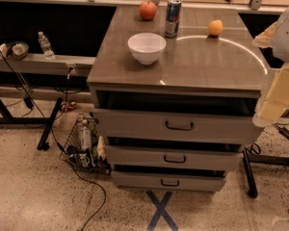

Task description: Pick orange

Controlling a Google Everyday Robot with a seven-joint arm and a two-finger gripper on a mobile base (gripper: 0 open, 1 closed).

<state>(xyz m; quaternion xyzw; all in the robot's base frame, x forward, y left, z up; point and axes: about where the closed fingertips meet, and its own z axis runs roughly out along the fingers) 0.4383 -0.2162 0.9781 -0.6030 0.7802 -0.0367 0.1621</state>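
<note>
Camera view shows a gray cabinet [207, 66] with a flat, smooth, shiny top. A white bowl [147, 47] sits on that top. It is round and deep and looks smooth.

The orange [215, 27] is a small round ball with plain yellow-orange skin. It sits on the cabinet top, behind the white bowl and well off to its right, near the back right corner. Nothing touches it.

A tall can [173, 17] stands upright just behind the white bowl, a bit to the right. It is a shiny tube shape. It stands between the orange and the apple [148, 10]. The apple is round and red-orange, and it sits right behind the white bowl at the back edge.

The gripper [274, 100] is far to the right of the white bowl, out past the side edge of the cabinet and higher than the top. It looks pale, creamy and blocky. It is open. It is well apart from the orange.

Below the white bowl, three gray drawers [178, 125] stick out a little. Each has a thin dark handle. A blue tape cross [160, 211] lies on the speckled floor [33, 196].
</note>
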